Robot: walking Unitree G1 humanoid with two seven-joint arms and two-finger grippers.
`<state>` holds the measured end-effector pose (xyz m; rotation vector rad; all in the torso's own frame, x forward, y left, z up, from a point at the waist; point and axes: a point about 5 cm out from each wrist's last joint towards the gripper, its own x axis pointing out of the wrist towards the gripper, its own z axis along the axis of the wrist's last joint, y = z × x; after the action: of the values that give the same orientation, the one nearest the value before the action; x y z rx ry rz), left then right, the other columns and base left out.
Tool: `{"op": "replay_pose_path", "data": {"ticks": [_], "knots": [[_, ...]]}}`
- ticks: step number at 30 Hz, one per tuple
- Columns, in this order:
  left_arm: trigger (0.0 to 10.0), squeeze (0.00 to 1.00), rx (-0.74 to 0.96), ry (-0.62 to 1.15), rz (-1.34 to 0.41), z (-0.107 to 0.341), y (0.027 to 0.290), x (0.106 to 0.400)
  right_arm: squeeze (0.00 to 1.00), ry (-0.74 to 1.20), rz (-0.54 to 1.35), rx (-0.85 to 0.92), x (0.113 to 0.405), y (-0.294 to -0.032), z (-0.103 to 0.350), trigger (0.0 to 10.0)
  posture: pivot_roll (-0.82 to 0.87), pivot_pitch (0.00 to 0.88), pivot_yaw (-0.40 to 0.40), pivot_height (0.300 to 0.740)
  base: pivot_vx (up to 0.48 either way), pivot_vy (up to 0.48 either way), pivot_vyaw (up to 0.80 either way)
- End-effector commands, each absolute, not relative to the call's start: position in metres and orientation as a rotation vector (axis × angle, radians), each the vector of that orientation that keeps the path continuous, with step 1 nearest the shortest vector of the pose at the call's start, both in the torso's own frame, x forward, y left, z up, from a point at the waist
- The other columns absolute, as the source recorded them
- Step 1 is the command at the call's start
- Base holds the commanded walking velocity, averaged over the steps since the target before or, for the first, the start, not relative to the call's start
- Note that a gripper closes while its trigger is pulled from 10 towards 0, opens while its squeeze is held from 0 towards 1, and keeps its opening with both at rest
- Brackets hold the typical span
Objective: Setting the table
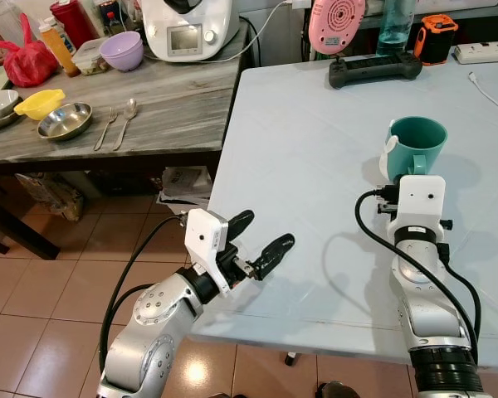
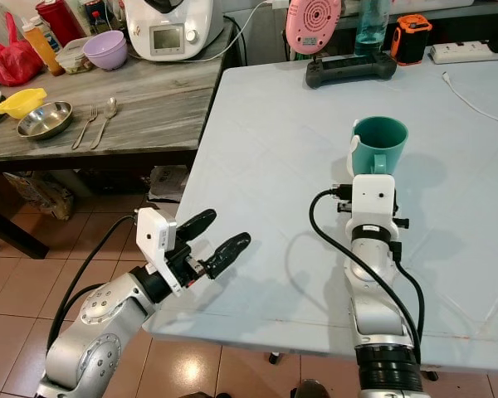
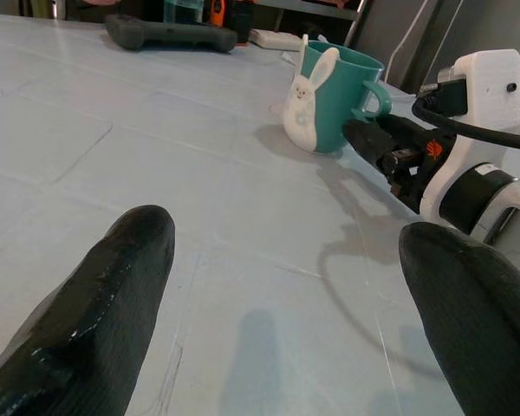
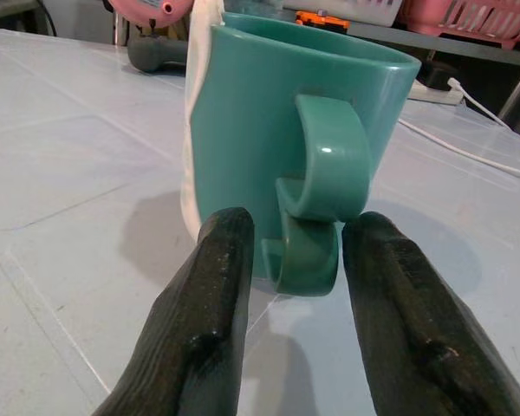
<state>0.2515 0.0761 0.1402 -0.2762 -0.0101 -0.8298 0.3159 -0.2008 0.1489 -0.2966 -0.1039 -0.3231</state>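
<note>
A pale blue-grey tiled desk (image 1: 315, 149) fills the right and centre of the head views, with a darker grey wood-grain desk (image 1: 166, 108) at upper left above a terracotta tile floor (image 1: 58, 274). The teal ceramic mug with a white rabbit figure on its side (image 1: 417, 145) stands upright in the right centre of the left eye view, well in from the desk edge, its handle turned toward the robot.

The right gripper (image 4: 288, 290) lies low over the desk directly in front of the mug. Its jaws stand apart, one finger on either side of the handle loop, the tips just short of the mug wall; whether they touch the handle cannot be told. That straddling pose suits either taking or letting go by the handle, which I judge is why the handle faces the arm.

The left gripper (image 1: 251, 242) hovers at the near desk edge in the lower centre, jaws wide apart and empty, pointing across at the mug, seemingly waiting.

On the wood-grain desk at upper left lie a steel fork and spoon (image 1: 116, 126) beside a shallow steel bowl (image 1: 65, 121), likely further items for the setting.
</note>
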Motion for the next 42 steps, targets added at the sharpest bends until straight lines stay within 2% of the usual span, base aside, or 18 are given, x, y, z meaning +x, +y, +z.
{"op": "replay_pose_path", "data": {"ticks": [1,2,27,28,29,30,42], "knots": [[10.0,0.00,-0.253,-0.010,-0.825,0.141,0.080,0.252,0.37,-0.119,-0.307,-0.299,0.316,-0.194,0.151,10.0,-0.14,0.117,0.190,0.740,0.000,0.000,0.00],[10.0,0.00,-0.252,-0.010,-0.825,0.141,0.080,0.252,0.00,-0.126,-0.302,-0.297,0.316,-0.193,0.153,10.0,-0.14,0.117,0.190,0.740,0.000,0.000,0.00],[10.0,0.00,-0.245,-0.012,-0.815,0.142,0.081,0.255,0.00,-0.181,-0.292,-0.279,0.324,-0.189,0.169,10.0,-0.13,0.114,0.189,0.740,0.000,0.000,0.00],[10.0,0.00,-0.245,-0.012,-0.815,0.142,0.081,0.255,0.00,-0.184,-0.292,-0.279,0.324,-0.189,0.169,8.9,-0.13,0.114,0.189,0.740,0.000,0.000,0.00],[10.0,0.00,-0.245,-0.012,-0.815,0.142,0.081,0.255,0.00,-0.188,-0.296,-0.281,0.325,-0.190,0.170,3.1,-0.13,0.114,0.189,0.740,0.000,0.000,0.00],[10.0,0.00,-0.246,-0.011,-0.815,0.142,0.081,0.255,0.00,-0.193,-0.299,-0.281,0.325,-0.190,0.171,0.0,-0.13,0.115,0.189,0.740,0.000,0.000,0.00],[10.0,0.00,-0.248,-0.004,-0.819,0.141,0.081,0.254,0.00,-0.177,-0.314,-0.284,0.324,-0.193,0.169,0.0,-0.14,0.119,0.191,0.740,0.000,0.000,0.00]]}}
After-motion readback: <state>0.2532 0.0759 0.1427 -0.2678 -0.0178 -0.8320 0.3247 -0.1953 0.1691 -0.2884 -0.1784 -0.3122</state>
